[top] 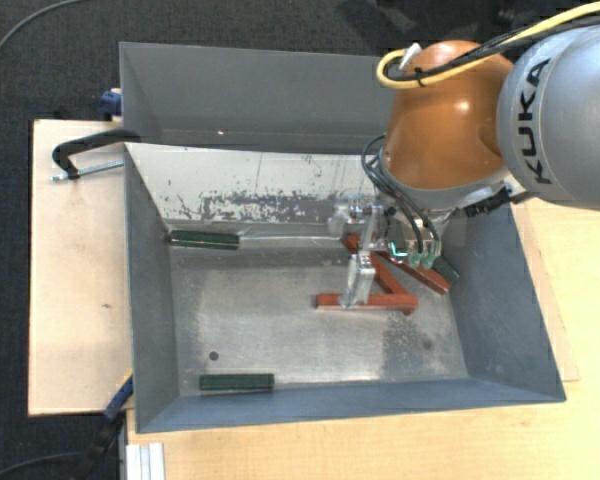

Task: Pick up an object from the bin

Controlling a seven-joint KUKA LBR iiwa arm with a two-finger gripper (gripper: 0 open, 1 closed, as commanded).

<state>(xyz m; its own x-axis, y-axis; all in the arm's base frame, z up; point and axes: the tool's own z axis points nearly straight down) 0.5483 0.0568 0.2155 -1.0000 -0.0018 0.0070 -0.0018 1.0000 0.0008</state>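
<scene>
My gripper [359, 284] reaches down at the right back part of the bin floor, its metal tip standing on or just above a flat red bar [380, 304] that lies crosswise. A second red bar [416, 272] lies slanted just behind and to the right of it, partly hidden by the wrist. A small dark green piece [446, 266] sits at that bar's right end, against the right wall.
A dark green bar [205, 239] lies at the back left, along the foot of the back wall. Another dark green bar [237, 381] rests at the front left near the front wall. The orange wrist cover hangs over the bin's back right corner.
</scene>
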